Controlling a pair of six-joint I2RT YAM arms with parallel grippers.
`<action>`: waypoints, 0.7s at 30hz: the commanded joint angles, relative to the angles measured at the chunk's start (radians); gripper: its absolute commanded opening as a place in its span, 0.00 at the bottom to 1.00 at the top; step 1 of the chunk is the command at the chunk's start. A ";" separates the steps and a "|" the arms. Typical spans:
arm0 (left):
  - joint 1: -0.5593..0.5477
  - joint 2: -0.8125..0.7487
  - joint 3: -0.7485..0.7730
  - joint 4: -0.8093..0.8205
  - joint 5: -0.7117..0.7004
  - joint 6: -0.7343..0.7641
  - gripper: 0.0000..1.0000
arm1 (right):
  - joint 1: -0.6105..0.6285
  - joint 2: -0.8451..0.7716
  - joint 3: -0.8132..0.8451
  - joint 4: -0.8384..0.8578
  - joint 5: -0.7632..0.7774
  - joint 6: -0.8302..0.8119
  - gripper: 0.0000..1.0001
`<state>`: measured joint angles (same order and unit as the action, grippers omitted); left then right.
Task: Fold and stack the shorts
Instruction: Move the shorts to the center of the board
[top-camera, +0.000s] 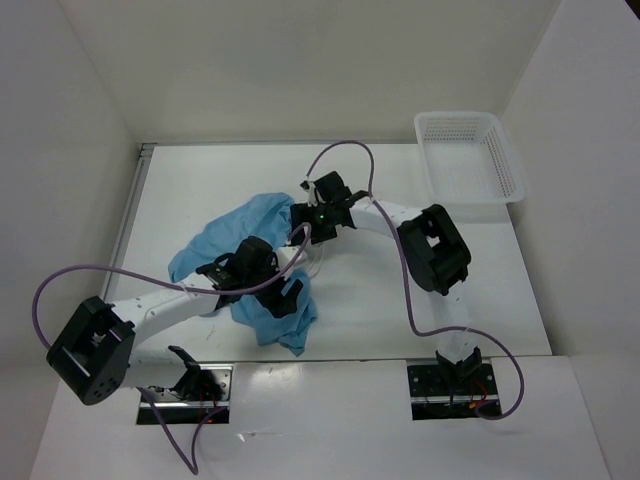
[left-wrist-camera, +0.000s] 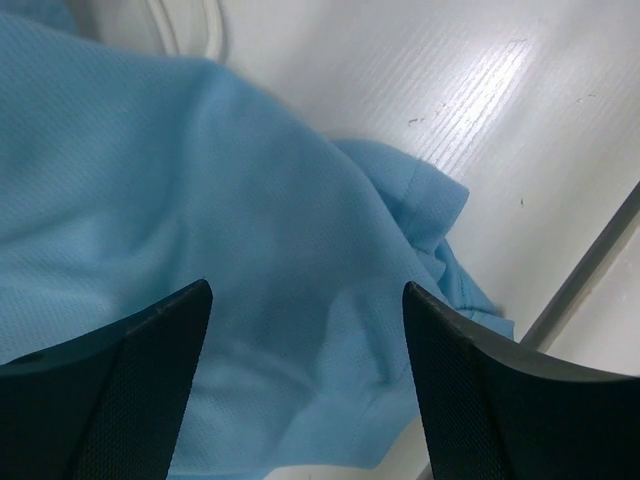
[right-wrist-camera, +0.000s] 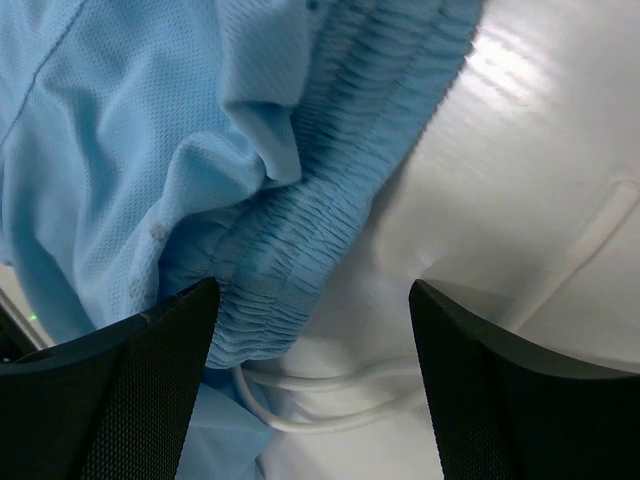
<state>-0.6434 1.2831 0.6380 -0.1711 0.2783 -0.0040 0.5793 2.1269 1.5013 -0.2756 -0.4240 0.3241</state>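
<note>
The light sky-blue shorts (top-camera: 250, 225) lie crumpled on the left half of the white table. My left gripper (top-camera: 285, 292) is open just above the near part of the cloth; in the left wrist view the shorts (left-wrist-camera: 200, 200) fill the space between my fingers. My right gripper (top-camera: 305, 232) is open over the shorts' right edge. In the right wrist view the gathered elastic waistband (right-wrist-camera: 330, 200) and the white drawstring (right-wrist-camera: 320, 400) lie between the open fingers, nothing gripped.
A white mesh basket (top-camera: 470, 155) stands at the back right of the table (top-camera: 500, 280). White walls close in the left, back and right sides. Purple cables (top-camera: 350, 150) loop over both arms.
</note>
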 joint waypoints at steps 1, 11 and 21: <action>0.004 -0.036 -0.004 -0.004 -0.005 0.004 0.84 | 0.062 0.014 0.059 -0.083 0.096 -0.068 0.82; 0.013 -0.054 -0.024 -0.004 -0.005 0.004 0.84 | 0.076 0.080 0.082 -0.064 0.156 -0.088 0.05; 0.022 -0.054 -0.034 -0.004 0.047 0.004 0.86 | -0.116 -0.182 -0.091 -0.066 0.349 -0.224 0.00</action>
<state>-0.6262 1.2457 0.6151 -0.1867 0.2787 -0.0040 0.5587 2.0895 1.4700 -0.3248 -0.1856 0.1722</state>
